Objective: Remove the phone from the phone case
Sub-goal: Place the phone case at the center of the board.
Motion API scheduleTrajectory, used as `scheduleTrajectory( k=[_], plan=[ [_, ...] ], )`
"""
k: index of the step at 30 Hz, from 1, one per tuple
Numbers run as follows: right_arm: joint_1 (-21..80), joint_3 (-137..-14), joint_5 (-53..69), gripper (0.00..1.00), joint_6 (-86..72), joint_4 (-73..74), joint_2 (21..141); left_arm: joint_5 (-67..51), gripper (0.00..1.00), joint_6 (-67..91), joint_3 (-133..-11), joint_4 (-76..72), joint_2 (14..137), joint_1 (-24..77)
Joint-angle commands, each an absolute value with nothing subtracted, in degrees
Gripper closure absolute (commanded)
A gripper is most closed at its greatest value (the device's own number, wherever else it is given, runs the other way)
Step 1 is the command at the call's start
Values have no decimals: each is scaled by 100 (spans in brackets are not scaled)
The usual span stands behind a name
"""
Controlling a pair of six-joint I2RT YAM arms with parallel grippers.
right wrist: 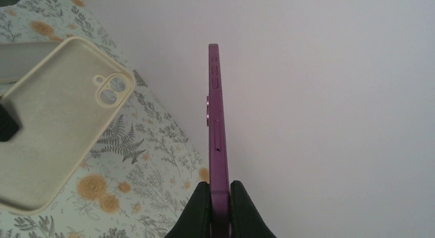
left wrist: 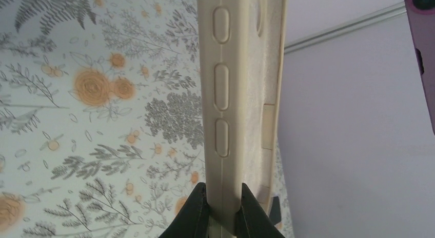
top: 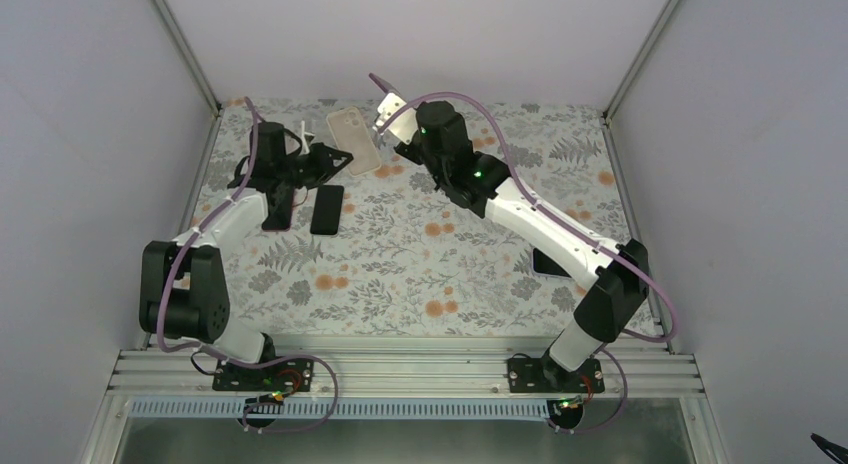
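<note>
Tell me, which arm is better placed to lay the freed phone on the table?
Right, probably: the right gripper is shut on the purple phone, clear of the cream phone case that the left gripper clamps.

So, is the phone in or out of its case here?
Out: the right gripper pinches the bare purple phone, the left gripper the empty cream case.

1. Left black-and-white arm (top: 225,219): elbow folded near its base, forearm reaching forward, jaws clamped tight on the cream silicone phone case (left wrist: 221,94).
2. Right black-and-white arm (top: 540,214): stretched forward and leftward, wrist raised, jaws pinching the purple phone (right wrist: 215,125) edge-on.
</note>
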State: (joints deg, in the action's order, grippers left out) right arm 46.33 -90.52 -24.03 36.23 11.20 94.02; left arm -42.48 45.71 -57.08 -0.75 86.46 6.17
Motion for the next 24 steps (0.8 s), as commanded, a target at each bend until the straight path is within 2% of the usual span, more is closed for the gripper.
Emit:
scheduleTrajectory(
  k=[1,11,24],
  plan=[
    [4535,-9107,-2385,96,3391,1048,9050,-4039,98,3520,-6253,230,9006,589],
    [4192,-8836,-2077,96,2940,1533,8777,-4361,98,1950,-8527,1762,10844,647],
    [3981,-8622,-1911,96,2715,1641,8760,-4209,98,1198,-10396,2938,12564,998]
  ],
)
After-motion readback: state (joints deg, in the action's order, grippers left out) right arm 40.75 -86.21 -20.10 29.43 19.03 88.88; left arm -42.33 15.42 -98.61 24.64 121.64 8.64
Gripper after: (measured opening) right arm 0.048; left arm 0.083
